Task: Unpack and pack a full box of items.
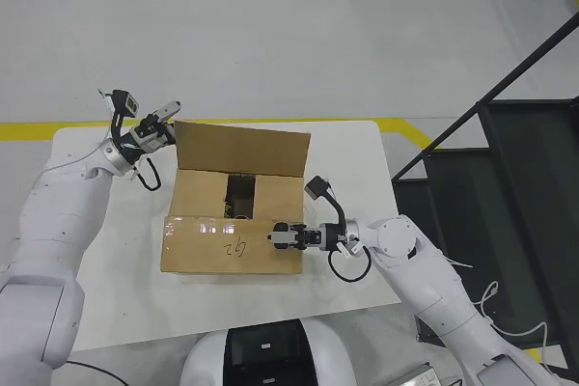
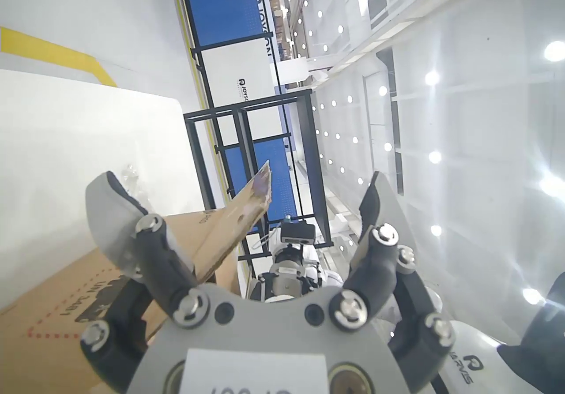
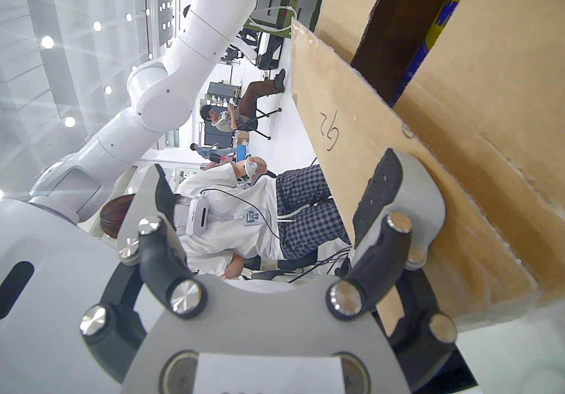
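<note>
2 flaps of the box (image 1: pixel 234 217) are in play. The corner of the raised flap (image 1: pixel 241 148) stands between the fingers of the left gripper (image 1: pixel 171 113), nearer 1 finger than the other. The right gripper (image 1: pixel 275 235) is above the lowered flap (image 1: pixel 227 249), 1 finger lying on its top face. Both grippers are spread wide and hold nothing. Likely risks: the left closing off-centre and creasing that corner, or the right lifting its flap and dragging the whole box across the table (image 1: pixel 96 164).
</note>
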{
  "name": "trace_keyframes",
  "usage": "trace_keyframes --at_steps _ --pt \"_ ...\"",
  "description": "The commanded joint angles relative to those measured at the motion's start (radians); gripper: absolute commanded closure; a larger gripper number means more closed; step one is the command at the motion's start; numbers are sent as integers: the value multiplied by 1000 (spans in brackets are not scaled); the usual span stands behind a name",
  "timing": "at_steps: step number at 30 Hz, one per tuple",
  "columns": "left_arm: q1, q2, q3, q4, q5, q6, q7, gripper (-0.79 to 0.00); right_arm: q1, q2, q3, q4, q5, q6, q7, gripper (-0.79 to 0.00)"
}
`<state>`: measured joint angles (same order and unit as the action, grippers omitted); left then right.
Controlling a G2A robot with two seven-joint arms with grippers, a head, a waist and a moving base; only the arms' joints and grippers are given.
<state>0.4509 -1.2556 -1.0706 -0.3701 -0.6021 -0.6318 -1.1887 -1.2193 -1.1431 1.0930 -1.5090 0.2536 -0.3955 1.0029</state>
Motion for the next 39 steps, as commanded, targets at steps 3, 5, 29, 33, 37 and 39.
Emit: trace_keyframes --at_steps 3,5,29,33,37,39 --pt "44 28 -19 -89 -8 31 -31 -785 0 0 0 0 0 0 0 -785" --pt "67 43 -29 -134 -14 52 -52 -785 0 0 0 0 0 0 0 -785" --pt "261 163 -21 -525 17 301 -301 -785 0 0 0 0 0 0 0 -785" --pt "269 177 -9 -553 30 314 -314 -785 -13 1 -1 -17 -14 9 -30 -785" --pt "277 190 -5 -577 18 332 -332 -785 -23 4 7 -24 -18 13 -41 -785" --pt "279 198 -3 -581 26 344 -344 -785 -28 5 10 -25 -19 20 -44 -785"
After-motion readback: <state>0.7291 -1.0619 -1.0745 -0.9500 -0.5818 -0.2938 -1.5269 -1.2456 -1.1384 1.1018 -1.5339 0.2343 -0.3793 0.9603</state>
